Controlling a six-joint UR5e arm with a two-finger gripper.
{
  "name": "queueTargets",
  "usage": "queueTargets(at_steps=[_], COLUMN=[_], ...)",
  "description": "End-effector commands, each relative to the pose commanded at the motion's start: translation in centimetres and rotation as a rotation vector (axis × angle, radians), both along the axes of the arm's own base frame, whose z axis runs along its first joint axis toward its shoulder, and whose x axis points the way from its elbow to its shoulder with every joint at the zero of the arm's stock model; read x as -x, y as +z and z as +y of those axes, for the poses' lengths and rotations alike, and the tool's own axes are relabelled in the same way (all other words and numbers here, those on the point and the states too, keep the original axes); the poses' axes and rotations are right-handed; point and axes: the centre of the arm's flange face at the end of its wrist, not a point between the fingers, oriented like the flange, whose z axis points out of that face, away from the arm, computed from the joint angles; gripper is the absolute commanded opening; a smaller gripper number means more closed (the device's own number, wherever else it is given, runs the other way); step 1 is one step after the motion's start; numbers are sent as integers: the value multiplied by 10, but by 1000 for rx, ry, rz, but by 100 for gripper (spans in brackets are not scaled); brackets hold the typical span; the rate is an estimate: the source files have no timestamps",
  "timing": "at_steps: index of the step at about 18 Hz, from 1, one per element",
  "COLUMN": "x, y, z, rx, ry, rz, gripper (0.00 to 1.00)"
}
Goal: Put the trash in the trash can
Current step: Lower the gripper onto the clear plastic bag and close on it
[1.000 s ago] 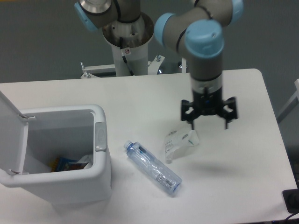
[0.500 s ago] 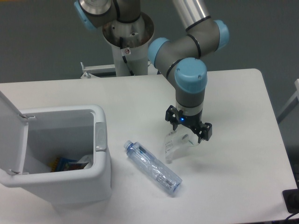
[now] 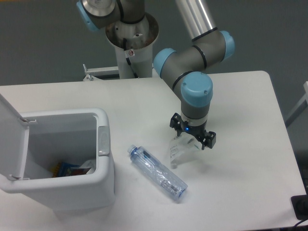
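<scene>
My hand (image 3: 192, 140) has dropped down over the wrapper (image 3: 181, 149), fingers still open around it, so I can grab it next.

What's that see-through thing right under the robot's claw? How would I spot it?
Start at the white bin on the left, then look right past the long bottle. The wrapper lies under the pincer. Unlike the bottle, it is small, crumpled and carries a white label.

Gripper (image 3: 192, 138) covers the wrapper's (image 3: 179, 150) upper part; fingertip contact can't be made out. Trash can (image 3: 103, 120) lid is cut off at 9 o'clock, its contents half hidden
</scene>
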Motion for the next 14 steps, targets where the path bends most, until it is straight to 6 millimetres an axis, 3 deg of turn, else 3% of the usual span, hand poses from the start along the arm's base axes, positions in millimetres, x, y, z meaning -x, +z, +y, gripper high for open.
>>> queueTargets(at_steps=[1, 4, 5, 11, 14], x=[0, 1, 3, 4, 9], y=[-1, 2, 3, 9, 27], z=[-1, -4, -6, -12, -21], rx=[3, 3, 2, 1, -15], ry=[3, 12, 17, 26, 41], rz=[-2, -2, -2, 1, 22], gripper=[49, 6, 0, 0, 0])
